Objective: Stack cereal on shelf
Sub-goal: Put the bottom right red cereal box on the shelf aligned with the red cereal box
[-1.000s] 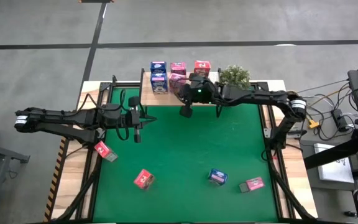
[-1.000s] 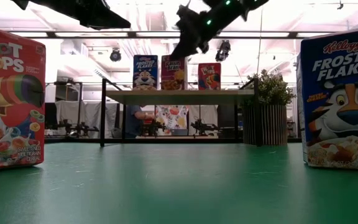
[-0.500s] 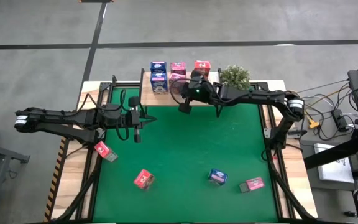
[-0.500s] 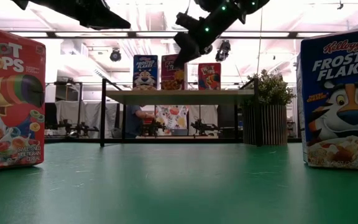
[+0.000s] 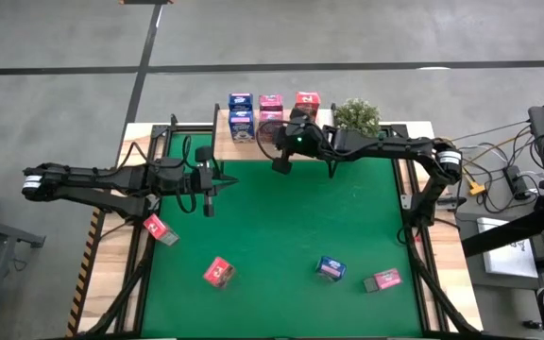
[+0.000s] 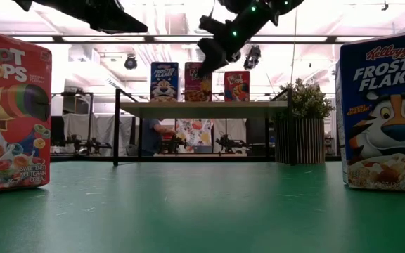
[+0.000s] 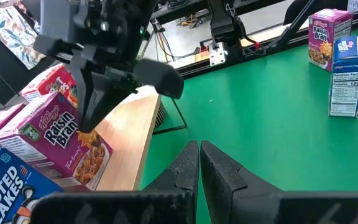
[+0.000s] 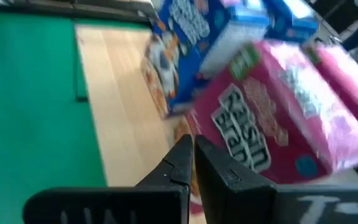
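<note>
Green matting [image 5: 281,227] covers the table between pale wooden edges. On the left, the left gripper [image 5: 209,204] hangs above the mat with its dark fingers [image 7: 185,163] pressed together, holding nothing. Near it lies a small red cardboard cereal box [image 5: 160,229], then another red one [image 5: 219,272], a blue one [image 5: 330,268] and a pink box [image 5: 382,280], all loose on the mat. At the back, the light wooden shelf [image 6: 202,106] carries blue, pink and red cereal boxes [image 5: 270,102]. The right gripper [image 5: 280,166] hovers at its front edge, jaws closed and empty, just beside a pink Raisin Bran box [image 8: 272,124].
</note>
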Motion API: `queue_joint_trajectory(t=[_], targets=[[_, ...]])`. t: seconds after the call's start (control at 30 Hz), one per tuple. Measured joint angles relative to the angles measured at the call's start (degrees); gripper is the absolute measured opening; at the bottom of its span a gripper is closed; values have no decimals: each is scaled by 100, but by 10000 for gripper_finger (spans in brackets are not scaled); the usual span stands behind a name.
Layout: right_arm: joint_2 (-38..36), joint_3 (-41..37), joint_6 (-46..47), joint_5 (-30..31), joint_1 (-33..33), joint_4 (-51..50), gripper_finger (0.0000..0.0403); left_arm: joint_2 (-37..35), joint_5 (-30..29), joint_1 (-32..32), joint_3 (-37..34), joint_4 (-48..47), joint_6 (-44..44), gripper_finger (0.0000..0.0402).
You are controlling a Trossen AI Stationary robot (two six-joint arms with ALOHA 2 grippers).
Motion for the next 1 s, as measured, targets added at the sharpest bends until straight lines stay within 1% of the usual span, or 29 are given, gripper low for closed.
queue_joint_trajectory(t=[0.17, 0.33, 0.43, 0.6, 0.67, 0.77, 0.87, 1.0], targets=[[-3, 245, -71, -32, 87, -5, 9, 1, 0, 0, 0, 0, 0, 0], [-164, 519, -291, -86, 156, -56, 9, 0, 0, 0, 0, -6, 0, 0], [-354, 551, -270, -605, 221, -259, 9, 0, 0, 0, 0, -27, -71, 0], [-694, 406, -101, -1048, 674, -788, 9, 0, 2, -5, 0, -229, -432, 0], [-750, 243, -48, -1052, 933, -937, 9, 0, 2, -17, 0, -407, -754, 0], [-832, -171, -9, -1044, 1308, -970, 9, -4, 2, -50, 0, -714, -1524, 0], [-895, -619, 9, -1045, 1605, -727, 9, -1, 4, -128, 71, -1079, -2273, 0], [-903, -1227, -190, -1039, 1768, -55, 9, 129, 2, -313, 530, -1668, -3150, 0]])
